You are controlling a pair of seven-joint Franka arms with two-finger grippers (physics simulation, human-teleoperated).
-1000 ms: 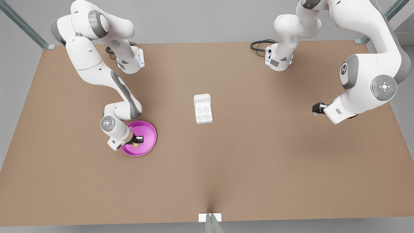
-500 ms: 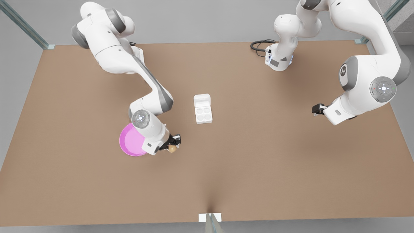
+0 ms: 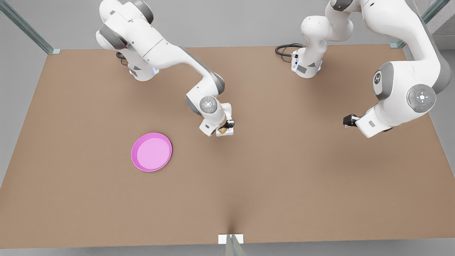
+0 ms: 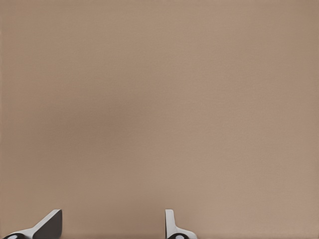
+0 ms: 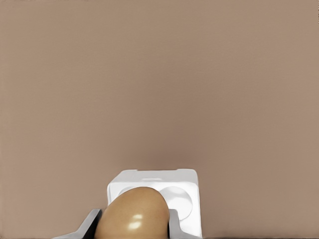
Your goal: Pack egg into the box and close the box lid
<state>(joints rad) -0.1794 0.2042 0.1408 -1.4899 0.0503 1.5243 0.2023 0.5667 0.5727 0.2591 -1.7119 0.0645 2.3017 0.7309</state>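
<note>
Transport looks nearly done: right gripper, clamped on the smooth tan-beige oval egg, hangs over the small white plastic four-cup box. Release and lid closing remain. Left gripper waits at three o'clock, fingers parted, empty.

The right hand and its arm cover most of the box, lid partly hidden. The egg is cut off by the right wrist view's edge.

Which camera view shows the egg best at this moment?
The right wrist view: the egg sits large between the right gripper fingers, above the box. The front view shows it as a tiny tan spot. The left wrist view faces bare table.
</note>
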